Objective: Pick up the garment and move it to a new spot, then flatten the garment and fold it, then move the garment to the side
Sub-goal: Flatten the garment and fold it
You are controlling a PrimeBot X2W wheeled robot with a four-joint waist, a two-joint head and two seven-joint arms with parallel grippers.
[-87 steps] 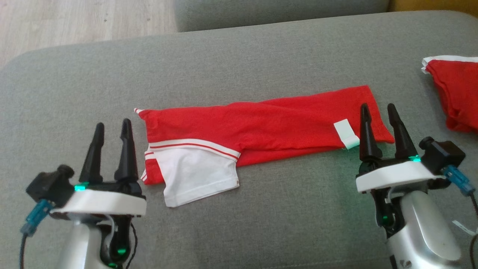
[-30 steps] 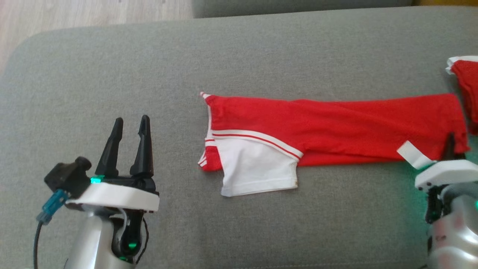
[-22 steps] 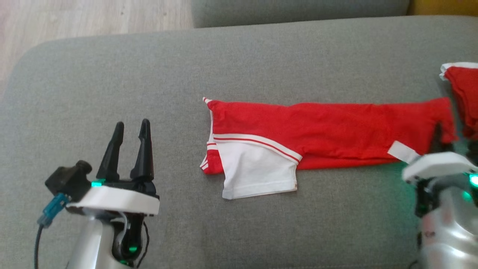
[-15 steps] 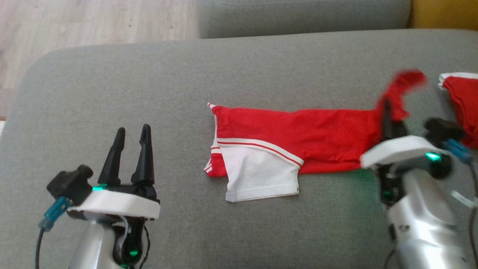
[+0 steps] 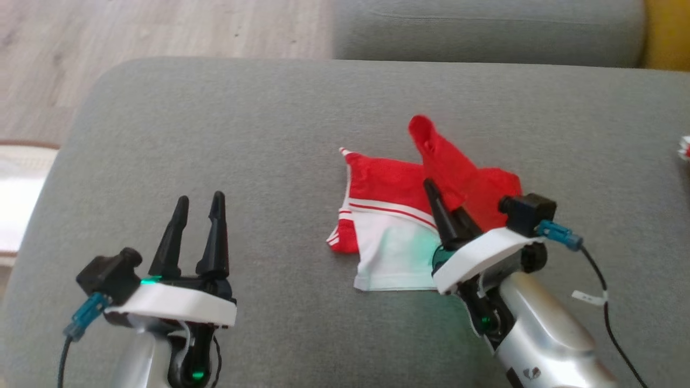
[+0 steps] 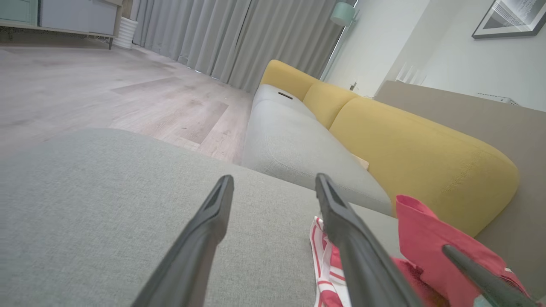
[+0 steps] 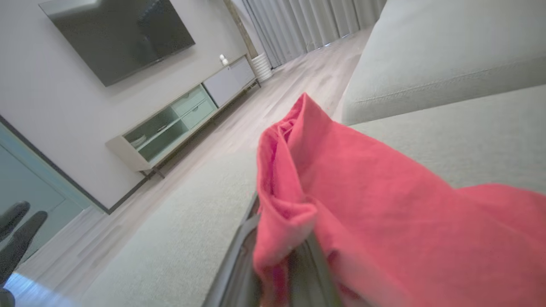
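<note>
1. The red cotton garment with a white sleeve and striped trim [image 5: 388,186] lies around the middle of the grey fabric sofa cushion [image 5: 242,118], its sleeve toward the front edge.
2. The right gripper [image 5: 444,202] pinches the garment's plain red end, which stands raised and doubled over the part lying flat.
3. The left gripper [image 5: 200,197] hovers with its fingers spread over the cushion's front left area, well apart from the garment.

You've got two claws: the left claw [image 5: 200,196] and the right claw [image 5: 443,207]. One garment [image 5: 385,180] in full, plus the edge of a second garment [image 5: 684,148]. Two grey cushions — near cushion [image 5: 259,134], far cushion [image 5: 485,32].
</note>
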